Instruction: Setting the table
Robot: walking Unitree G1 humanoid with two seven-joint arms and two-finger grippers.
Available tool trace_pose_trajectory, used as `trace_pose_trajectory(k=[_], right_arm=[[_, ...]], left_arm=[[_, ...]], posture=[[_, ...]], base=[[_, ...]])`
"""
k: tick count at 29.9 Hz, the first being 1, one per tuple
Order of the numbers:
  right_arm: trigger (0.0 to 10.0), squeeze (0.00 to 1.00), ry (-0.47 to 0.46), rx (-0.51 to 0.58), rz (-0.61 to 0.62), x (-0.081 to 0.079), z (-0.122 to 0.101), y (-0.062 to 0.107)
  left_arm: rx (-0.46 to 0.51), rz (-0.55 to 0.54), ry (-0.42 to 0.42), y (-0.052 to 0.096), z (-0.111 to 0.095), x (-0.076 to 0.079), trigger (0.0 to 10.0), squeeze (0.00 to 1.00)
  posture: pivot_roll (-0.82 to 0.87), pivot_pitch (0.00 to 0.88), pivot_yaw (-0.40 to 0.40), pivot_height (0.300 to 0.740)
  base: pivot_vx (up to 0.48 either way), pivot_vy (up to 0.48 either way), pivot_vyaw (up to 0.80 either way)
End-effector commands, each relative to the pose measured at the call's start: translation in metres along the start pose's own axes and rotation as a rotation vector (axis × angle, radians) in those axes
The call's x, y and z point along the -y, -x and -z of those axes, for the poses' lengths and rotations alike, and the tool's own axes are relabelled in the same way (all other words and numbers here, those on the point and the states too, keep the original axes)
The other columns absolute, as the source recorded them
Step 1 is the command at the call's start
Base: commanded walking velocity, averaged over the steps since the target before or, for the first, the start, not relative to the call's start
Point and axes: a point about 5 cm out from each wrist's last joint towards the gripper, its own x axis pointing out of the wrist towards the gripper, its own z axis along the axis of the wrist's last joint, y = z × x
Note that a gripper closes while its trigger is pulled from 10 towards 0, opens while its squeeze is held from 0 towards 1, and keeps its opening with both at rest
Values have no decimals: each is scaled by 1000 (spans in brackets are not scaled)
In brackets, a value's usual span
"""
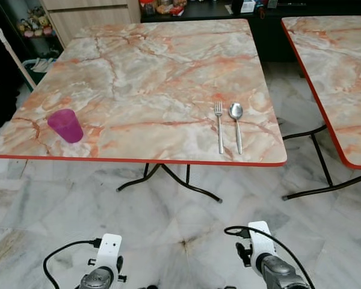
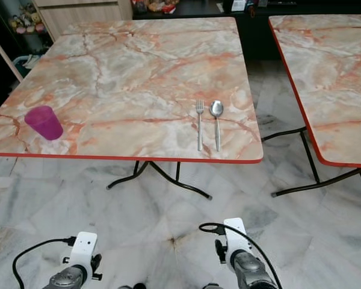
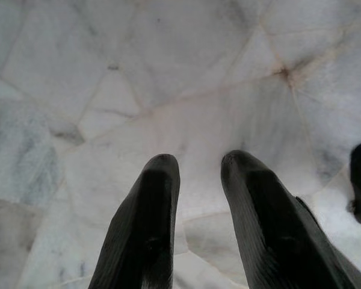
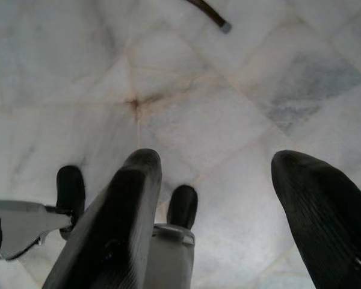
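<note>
A marble-patterned table with a red edge stands in front of me. A translucent purple cup sits upright near its front left corner. A silver fork and a silver spoon lie side by side near the front right, handles toward me. Both arms hang low over the floor, the left arm and the right arm. My left gripper is open by a narrow gap with nothing in it. My right gripper is open wide and holds nothing.
A second marble table stands to the right, across a gap of floor. Black metal legs spread under the near table. A white-handled broom leans at the far left, and a dark counter runs behind. Marble floor lies between me and the table.
</note>
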Motion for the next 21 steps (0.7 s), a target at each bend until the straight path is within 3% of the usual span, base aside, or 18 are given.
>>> trace_pose_trajectory(k=[1, 5, 18, 21], right_arm=[[10000, 0, 29, -9, -22, -7, 0, -1], [10000, 0, -20, 7, -10, -7, -3, -1], [10000, 0, -35, -3, -15, -4, -1, -1], [10000, 0, -74, 2, -4, -4, -1, -1]], left_arm=[[-20, -15, 9, 0, 2, -7, 10000, 0], [-25, -16, 6, 0, 2, -9, 10000, 0], [-24, 0, 7, 0, 3, -6, 10000, 0], [-27, 0, 9, 0, 2, -6, 10000, 0]], posture=[[-83, 158, 93, 740], [-92, 150, 98, 740], [-70, 154, 93, 740], [-71, 145, 94, 740]], base=[[0, 0, 0], [0, 0, 0], [0, 0, 0], [0, 0, 0]])
